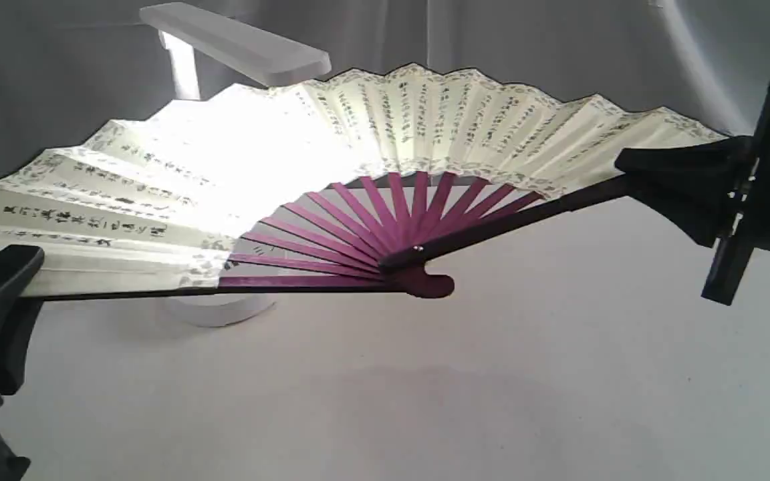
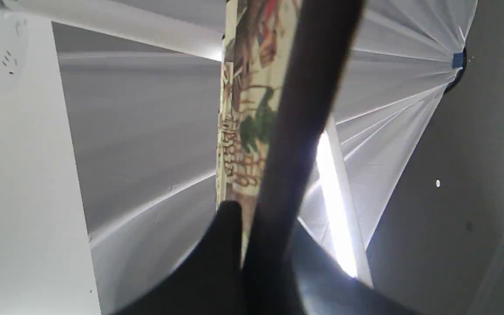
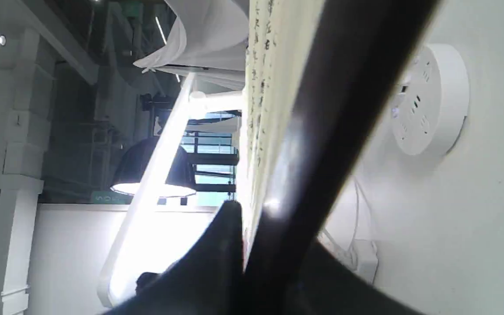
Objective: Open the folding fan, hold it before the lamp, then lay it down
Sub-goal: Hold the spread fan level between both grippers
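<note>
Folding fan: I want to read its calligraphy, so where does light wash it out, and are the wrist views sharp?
Exterior view: the lamp behind bleaches the folding fan white left of centre; characters read elsewhere. Left wrist view: the guard is blurred. Right wrist view: other guard blurred, glinting; lamp strip overexposed.

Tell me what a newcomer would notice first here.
A cream pleated paper fan with maroon ribs spreads wide across the middle, above the table. Its left half glows where the white flat-headed desk lamp shines behind it. Black hands grip its end guards: left hand, right hand.
</note>
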You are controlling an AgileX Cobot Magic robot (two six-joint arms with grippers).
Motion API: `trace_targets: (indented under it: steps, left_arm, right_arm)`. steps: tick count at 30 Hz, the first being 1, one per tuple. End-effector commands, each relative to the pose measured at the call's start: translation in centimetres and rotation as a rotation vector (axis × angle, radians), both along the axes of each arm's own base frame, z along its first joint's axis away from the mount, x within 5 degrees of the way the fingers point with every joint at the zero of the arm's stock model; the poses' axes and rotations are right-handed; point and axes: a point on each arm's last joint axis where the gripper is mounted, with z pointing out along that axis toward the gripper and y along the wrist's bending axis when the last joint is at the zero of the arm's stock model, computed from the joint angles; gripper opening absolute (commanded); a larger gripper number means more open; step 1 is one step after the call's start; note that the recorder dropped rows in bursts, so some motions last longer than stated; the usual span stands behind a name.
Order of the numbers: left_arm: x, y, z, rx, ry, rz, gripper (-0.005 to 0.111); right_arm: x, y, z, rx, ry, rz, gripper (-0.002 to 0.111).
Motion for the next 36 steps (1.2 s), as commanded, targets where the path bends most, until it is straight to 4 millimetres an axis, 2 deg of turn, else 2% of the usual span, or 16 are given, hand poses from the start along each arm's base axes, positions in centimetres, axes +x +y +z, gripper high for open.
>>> trace_targets:
  steps: [1,36]
  left_arm:
    - [-0.28,2.85,1.17,-0.134,-0.084,0.244,0.0]
    - [-0.33,2.93,1.27,-0.138,-0.088,0.245,0.0]
  right_arm:
    - [0.33,-0.62,-0.58,-0.109,-0.026,-0.046,0.0]
    - [0.33,-0.62,-0.58,-0.094,-0.004,-0.048,0.0]
